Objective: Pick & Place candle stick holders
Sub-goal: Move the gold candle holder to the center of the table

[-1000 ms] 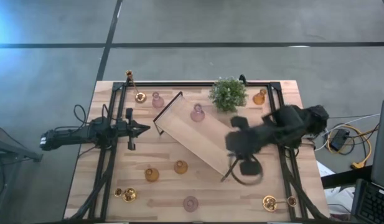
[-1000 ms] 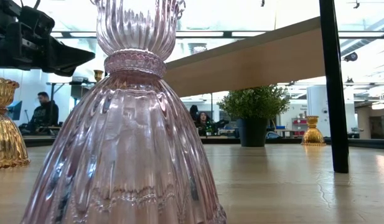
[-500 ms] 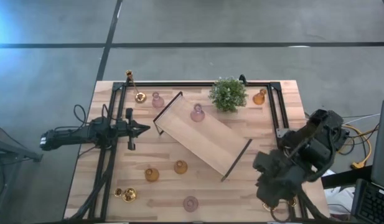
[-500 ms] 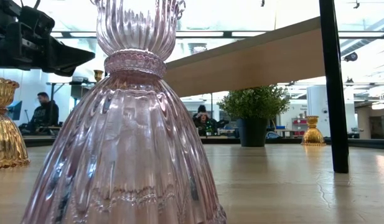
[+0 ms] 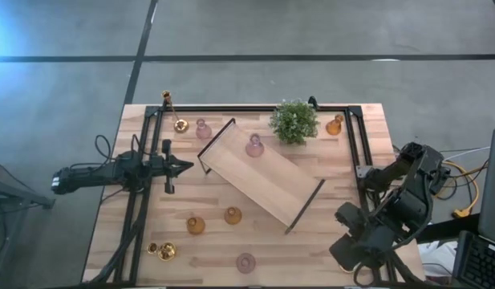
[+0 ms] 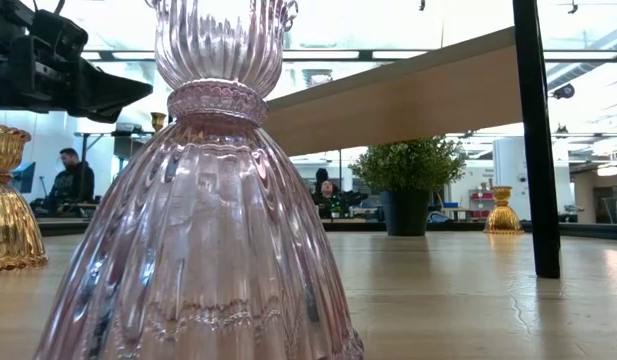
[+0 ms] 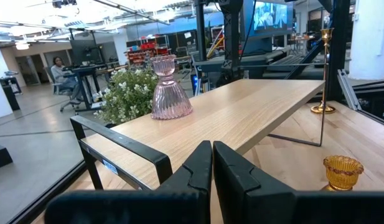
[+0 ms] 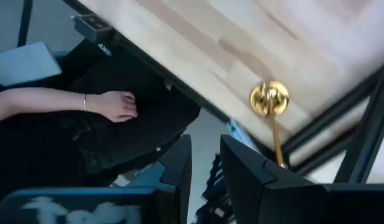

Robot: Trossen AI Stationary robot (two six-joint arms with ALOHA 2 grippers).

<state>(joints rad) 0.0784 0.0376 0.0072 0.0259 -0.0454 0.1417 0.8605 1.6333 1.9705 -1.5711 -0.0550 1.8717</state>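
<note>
1. Right hand (image 5: pixel 353 258) is hovering at the tabletop's (image 5: pixel 191 205) front right corner, over the edge. In its wrist view the fingers (image 8: pixel 179 165) are sitting slightly apart, nothing between them.
2. That wrist view is showing a gold holder (image 8: pixel 270 98) standing near the tabletop edge, its stem running toward the black frame rail. Below the tabletop a person's hand (image 8: pixel 117 106) is resting on dark fabric.
3. Left hand (image 5: pixel 181 167) is parked over the left side of the tabletop, pointing at the tray. Fingers (image 7: pixel 195 171) are sitting together, empty.
4. Wooden tray (image 5: pixel 271 189) is lying diagonally across the middle. One pink holder (image 5: pixel 254 145) is standing upright on its far end.
5. Second pink holder (image 5: pixel 203 128) is standing just off the tray's far end, beside the tall gold holder (image 5: pixel 173 112) at the far left corner.
6. Plant (image 5: pixel 294 120) is sitting at the far edge, right of centre. An amber holder (image 5: pixel 334 124) is standing near it toward the far right corner.
7. Two amber holders (image 5: pixel 196 225) (image 5: pixel 233 215) are standing front of the tray, left of centre.
8. Short gold holder (image 5: pixel 162 251) is standing at the front left corner.
9. Third pink holder (image 5: pixel 245 262) is standing at the front edge, centre, filling the low view.
</note>
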